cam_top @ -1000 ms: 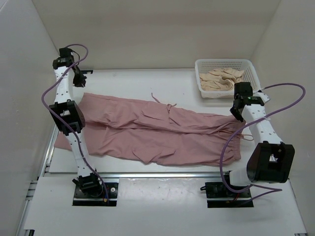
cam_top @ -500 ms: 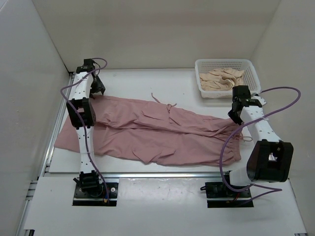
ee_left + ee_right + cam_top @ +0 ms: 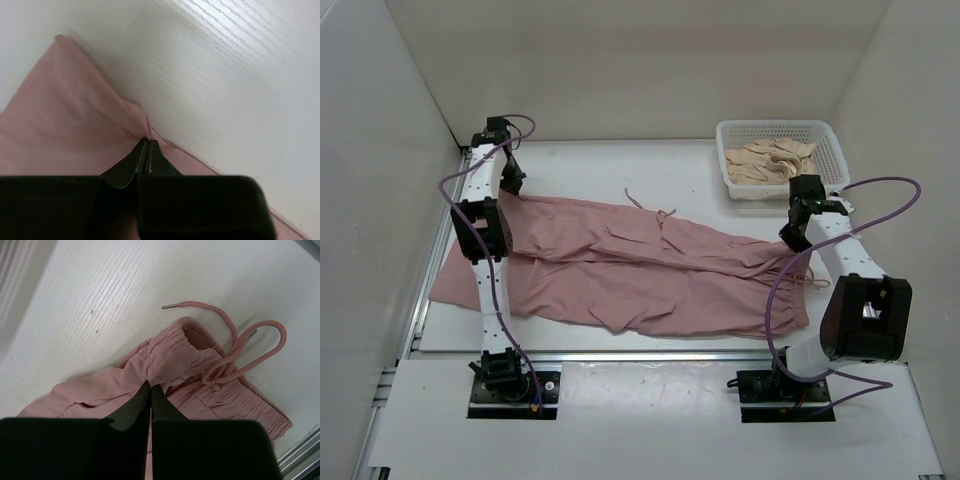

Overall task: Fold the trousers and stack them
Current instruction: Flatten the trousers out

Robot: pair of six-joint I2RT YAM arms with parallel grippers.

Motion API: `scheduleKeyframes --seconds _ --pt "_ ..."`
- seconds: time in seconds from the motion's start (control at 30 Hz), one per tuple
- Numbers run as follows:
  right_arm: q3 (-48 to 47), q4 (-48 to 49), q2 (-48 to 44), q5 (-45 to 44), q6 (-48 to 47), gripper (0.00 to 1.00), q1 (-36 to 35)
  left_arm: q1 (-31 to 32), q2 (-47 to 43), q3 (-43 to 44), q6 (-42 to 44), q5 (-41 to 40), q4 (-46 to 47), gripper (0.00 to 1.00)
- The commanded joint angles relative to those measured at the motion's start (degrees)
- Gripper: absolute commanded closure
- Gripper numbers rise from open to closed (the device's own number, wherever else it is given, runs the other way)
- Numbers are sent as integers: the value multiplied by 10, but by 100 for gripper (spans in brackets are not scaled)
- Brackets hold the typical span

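The dusty-pink trousers (image 3: 640, 265) lie spread lengthwise across the table, waist to the right. My left gripper (image 3: 510, 186) is at their far left corner. In the left wrist view the left gripper (image 3: 146, 141) is shut, pinching a raised fold of the cloth (image 3: 65, 115) at its edge. My right gripper (image 3: 798, 238) sits over the waist end. In the right wrist view the right gripper (image 3: 150, 386) is shut on bunched cloth just beside the gathered waistband (image 3: 200, 360), with the knotted drawstring (image 3: 235, 335) lying loose past it.
A white basket (image 3: 770, 124) with beige cloth garments (image 3: 770, 162) stands at the back right, close behind the right arm. A thin pink cord (image 3: 645, 203) trails off the trousers' far edge. White walls close in the table on three sides.
My left gripper came down onto the trousers' far left corner, opened, then shut on the cloth. The right gripper edged slightly lower, still shut.
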State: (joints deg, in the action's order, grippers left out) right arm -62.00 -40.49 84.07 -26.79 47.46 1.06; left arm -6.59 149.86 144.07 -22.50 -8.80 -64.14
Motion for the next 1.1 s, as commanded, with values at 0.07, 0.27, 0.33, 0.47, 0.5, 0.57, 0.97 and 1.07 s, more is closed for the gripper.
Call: scheduleKeyframes --seconds 0.07,0.27,0.33,0.47,0.5,0.57,0.97,1.07 --pt "-23 8 -15 -5 -10 100 6 -3 -202 -29 4 -57 34 89" --pt "-44 19 11 -11 -21 100 11 3 -211 44 28 -46 1 89" --pt "-65 19 28 -11 -10 100 11 3 -189 44 28 -38 16 89" --pt "-101 19 71 -16 -4 100 11 3 -126 86 16 -18 36 89" --pt "-109 19 79 -21 2 100 11 3 -115 92 16 -9 43 89" --pt "-125 19 100 -21 2 100 11 3 -85 97 8 -3 57 89" --pt "-85 4 8 -79 22 17 11 3 -181 56 -5 28 107 0" --pt "-58 4 -29 -72 9 17 11 -9 -237 -12 1 20 107 0"
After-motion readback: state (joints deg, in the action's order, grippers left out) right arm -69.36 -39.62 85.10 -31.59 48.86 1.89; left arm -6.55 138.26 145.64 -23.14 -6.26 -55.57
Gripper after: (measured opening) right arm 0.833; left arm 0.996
